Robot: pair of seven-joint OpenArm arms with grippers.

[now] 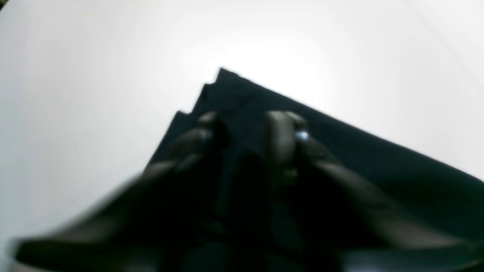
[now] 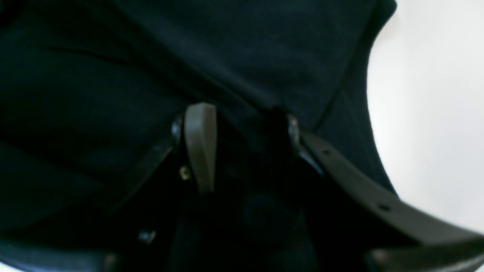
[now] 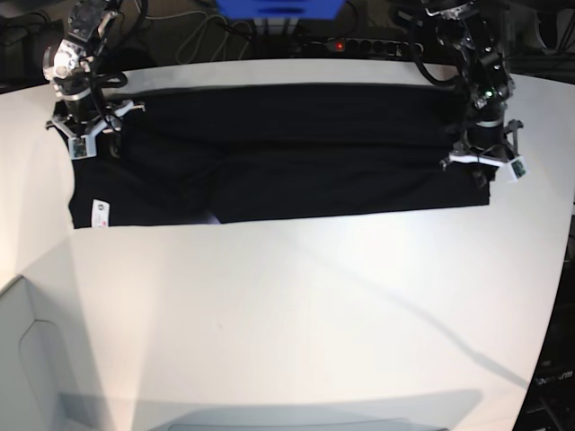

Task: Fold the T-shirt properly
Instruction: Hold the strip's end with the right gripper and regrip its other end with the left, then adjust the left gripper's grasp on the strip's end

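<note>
The black T-shirt [image 3: 287, 153] lies as a long folded band across the far half of the white table [image 3: 287, 314]. Its white label [image 3: 99, 213] shows at the near left corner; the orange print is hidden. My left gripper [image 3: 481, 166] is at the shirt's right end. In the left wrist view it [image 1: 247, 126] is closing on a ridge of the black cloth [image 1: 359, 151], just behind a layered corner. My right gripper [image 3: 85, 139] is at the shirt's far left end. In the right wrist view it [image 2: 245, 128] is part open over bunched cloth [image 2: 227, 49].
A power strip with a red light [image 3: 346, 43], cables and a blue object [image 3: 278, 9] lie behind the table's far edge. The table's curved right edge [image 3: 568, 233] runs close to my left arm. A raised white panel [image 3: 36, 359] stands at the near left.
</note>
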